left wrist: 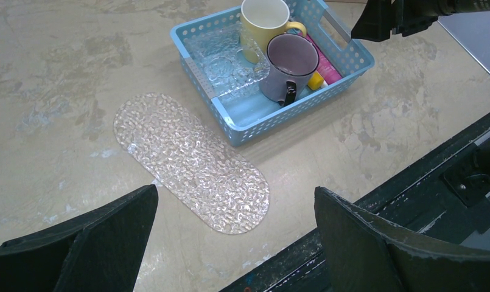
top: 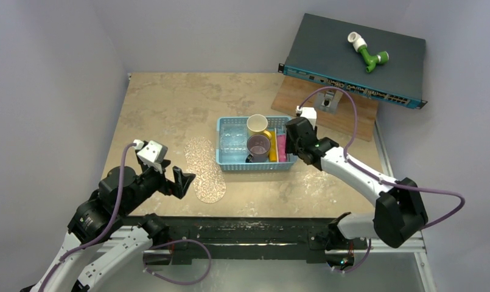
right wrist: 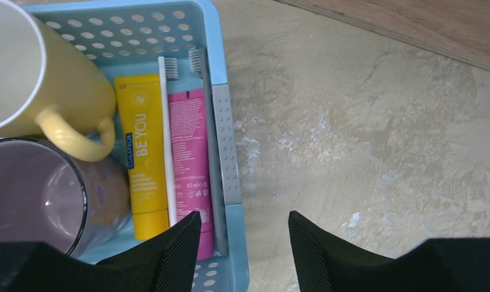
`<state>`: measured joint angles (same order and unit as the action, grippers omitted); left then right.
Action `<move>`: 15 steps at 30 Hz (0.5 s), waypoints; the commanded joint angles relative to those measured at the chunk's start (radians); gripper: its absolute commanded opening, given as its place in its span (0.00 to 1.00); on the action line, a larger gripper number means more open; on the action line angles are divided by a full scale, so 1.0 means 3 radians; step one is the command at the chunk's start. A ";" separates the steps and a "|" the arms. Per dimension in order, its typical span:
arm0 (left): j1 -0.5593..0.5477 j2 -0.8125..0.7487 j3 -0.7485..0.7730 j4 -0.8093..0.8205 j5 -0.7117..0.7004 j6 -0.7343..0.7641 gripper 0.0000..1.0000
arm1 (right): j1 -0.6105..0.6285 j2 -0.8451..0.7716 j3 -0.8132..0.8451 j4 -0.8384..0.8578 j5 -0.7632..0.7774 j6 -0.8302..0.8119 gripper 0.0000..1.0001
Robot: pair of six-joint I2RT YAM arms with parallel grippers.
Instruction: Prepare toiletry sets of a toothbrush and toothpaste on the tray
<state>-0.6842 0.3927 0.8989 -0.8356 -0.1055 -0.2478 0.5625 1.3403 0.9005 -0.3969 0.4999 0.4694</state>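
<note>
Yellow toothpaste [right wrist: 142, 152] reads "CURAPROX BE YOU" in the basket [right wrist: 213, 36]; left and right jaws stand apart.

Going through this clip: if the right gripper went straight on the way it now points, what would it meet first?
Most likely the right-hand rim of the blue basket, which lies in the gap of the open right gripper. Its inner finger lines up with the pink toothpaste tube. Depth is hard to judge.
</note>
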 commanded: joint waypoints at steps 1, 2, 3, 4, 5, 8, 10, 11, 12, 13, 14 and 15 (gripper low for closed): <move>-0.0015 0.0012 -0.0001 0.0061 -0.0022 0.0018 1.00 | 0.0025 -0.0268 0.0165 -0.0072 -0.0235 -0.0101 0.58; -0.0012 0.0003 -0.0005 0.0062 -0.0022 0.0018 1.00 | 0.0053 -0.0302 0.0188 -0.0078 -0.0270 -0.0126 0.59; -0.0011 -0.0002 -0.0008 0.0064 -0.0022 0.0018 1.00 | 0.0115 -0.0320 0.0215 -0.0113 -0.0275 -0.0132 0.59; -0.0015 -0.0009 -0.0007 0.0065 -0.0024 0.0018 1.00 | 0.0190 -0.0328 0.0252 -0.0147 -0.0265 -0.0132 0.59; -0.0011 -0.0015 -0.0006 0.0064 -0.0028 0.0015 1.00 | 0.0282 -0.0326 0.0291 -0.0176 -0.0247 -0.0122 0.60; -0.0013 -0.0031 -0.0009 0.0059 -0.0034 0.0012 1.00 | 0.0574 -0.0271 0.0447 -0.0295 -0.0175 -0.0052 0.60; -0.0015 -0.0038 -0.0008 0.0055 -0.0047 0.0013 1.00 | 0.0711 -0.0216 0.0547 -0.0338 -0.0218 0.0017 0.60; -0.0015 -0.0043 -0.0007 0.0051 -0.0055 0.0013 1.00 | 0.0779 -0.0195 0.0582 -0.0328 -0.0251 0.0037 0.60; -0.0014 -0.0048 -0.0010 0.0049 -0.0067 0.0009 1.00 | 0.0851 -0.0173 0.0613 -0.0312 -0.0274 0.0054 0.60; -0.0014 -0.0055 -0.0008 0.0045 -0.0077 0.0005 1.00 | 0.0920 -0.0155 0.0640 -0.0295 -0.0286 0.0086 0.60; -0.0014 -0.0063 -0.0008 0.0041 -0.0089 0.0003 1.00 | 0.0988 -0.0130 0.0674 -0.0276 -0.0290 0.0099 0.60; -0.0015 -0.0073 -0.0006 0.0041 -0.0099 0.0000 1.00 | 0.1063 -0.0101 0.0708 -0.0257 -0.0303 0.0119 0.60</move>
<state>-0.6842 0.3866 0.8989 -0.8364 -0.1120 -0.2478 0.8207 1.2873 1.0527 -0.4671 0.4278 0.4713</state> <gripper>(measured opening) 0.998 0.595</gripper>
